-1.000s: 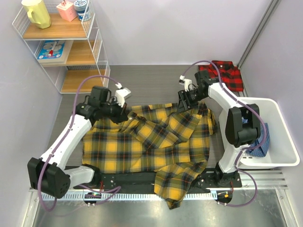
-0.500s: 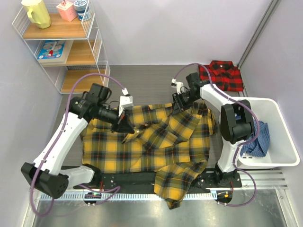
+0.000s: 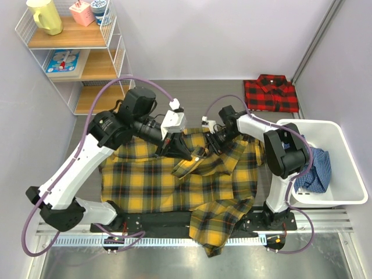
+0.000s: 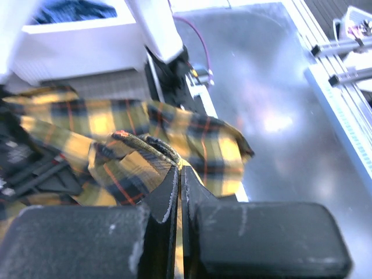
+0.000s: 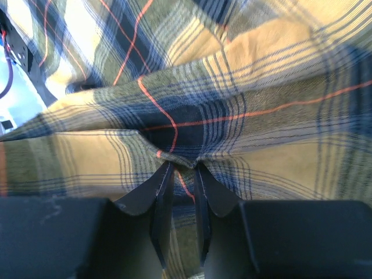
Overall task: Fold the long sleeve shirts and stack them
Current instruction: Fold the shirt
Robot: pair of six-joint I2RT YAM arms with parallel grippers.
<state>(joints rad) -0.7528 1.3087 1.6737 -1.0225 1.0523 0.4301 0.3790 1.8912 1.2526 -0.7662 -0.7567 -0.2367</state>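
The yellow plaid long sleeve shirt lies spread over the table's near half, a sleeve hanging off the near edge. My left gripper is shut on a raised fold of its cloth, and the jaws are pressed together on the fabric. My right gripper sits close by at the shirt's upper middle. In its wrist view the fingers are part open at a small ridge of yellow plaid. The red-and-black shirt lies folded at the back right.
A white bin holding blue cloth stands at the right edge. A wire shelf unit with a cup and boxes is at the back left. The arms' cables arc above the shirt.
My left gripper has carried its fold of the yellow shirt rightward to the middle. My right gripper has moved left along the shirt's top edge and partly closed at the cloth.
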